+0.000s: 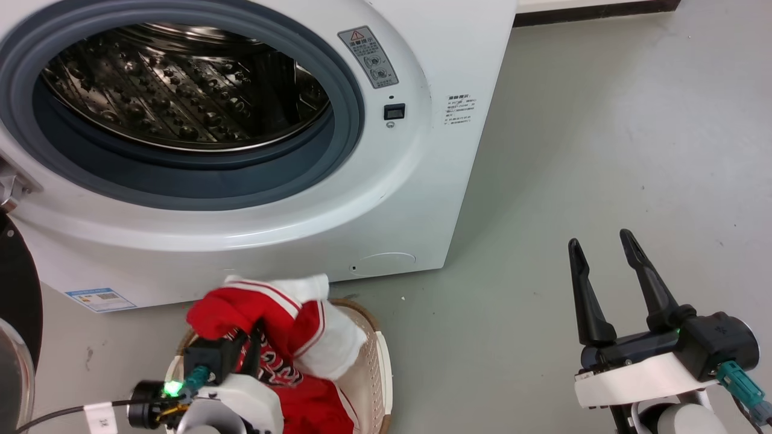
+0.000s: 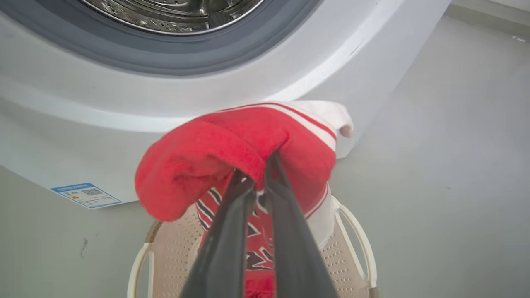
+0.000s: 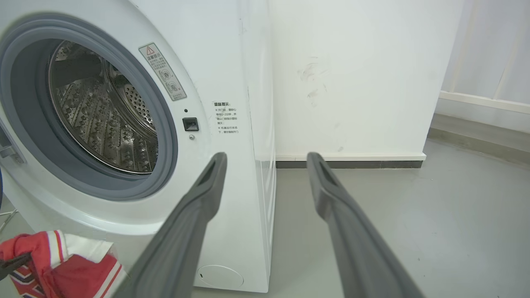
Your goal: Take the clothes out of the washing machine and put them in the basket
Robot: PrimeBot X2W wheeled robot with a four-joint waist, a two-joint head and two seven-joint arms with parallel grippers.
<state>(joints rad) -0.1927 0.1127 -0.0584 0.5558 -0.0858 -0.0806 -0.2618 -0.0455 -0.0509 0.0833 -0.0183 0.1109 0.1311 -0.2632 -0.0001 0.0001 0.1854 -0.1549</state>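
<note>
The white washing machine (image 1: pixel 386 199) stands with its door open, and its steel drum (image 1: pixel 181 84) looks bare inside. Below it on the floor sits the cream basket (image 1: pixel 371 374). The clothes (image 1: pixel 271 325), a red garment, a red jersey with striped trim and a white cloth, hang bunched over the basket. My left gripper (image 2: pixel 258 176) is shut on the red cloth, lowering the bundle into the basket (image 2: pixel 352 256). My right gripper (image 1: pixel 600 244) is open over the bare floor at the lower right, with nothing between its fingers (image 3: pixel 207 194).
The black-framed glass door (image 1: pixel 15 301) hangs open at the far left. A white wall (image 3: pixel 352 74) with a dark skirting strip stands behind the machine. Grey floor (image 1: pixel 603 132) stretches to the right of the machine.
</note>
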